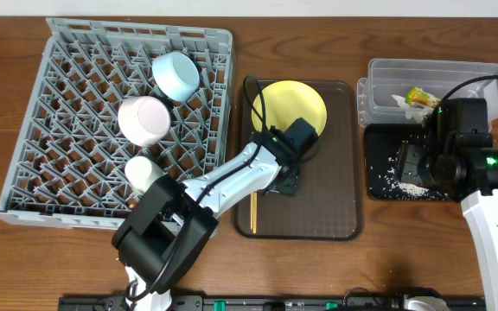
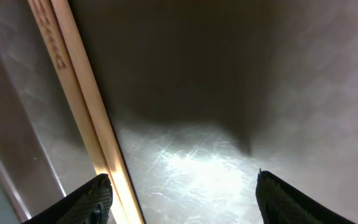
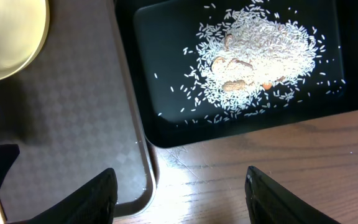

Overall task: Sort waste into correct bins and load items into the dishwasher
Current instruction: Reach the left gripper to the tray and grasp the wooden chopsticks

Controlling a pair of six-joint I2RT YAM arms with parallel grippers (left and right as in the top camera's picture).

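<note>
Left wrist view: left fingers (image 2: 97, 200) spread, empty, over the brown tray (image 2: 229, 81), chopsticks (image 2: 84, 99) just beside one. Right fingers (image 3: 98, 196) spread, empty, near the black tray (image 3: 166, 37) holding rice (image 3: 260, 56).

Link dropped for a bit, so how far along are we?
Done: light blue bowl, pinkish bowl and white cup sit in the rack; wrapper in the clear tub; rice in the black tray. In hand: left hand open, low over the chopsticks on the brown tray. Left: chopsticks and yellow plate.
</note>
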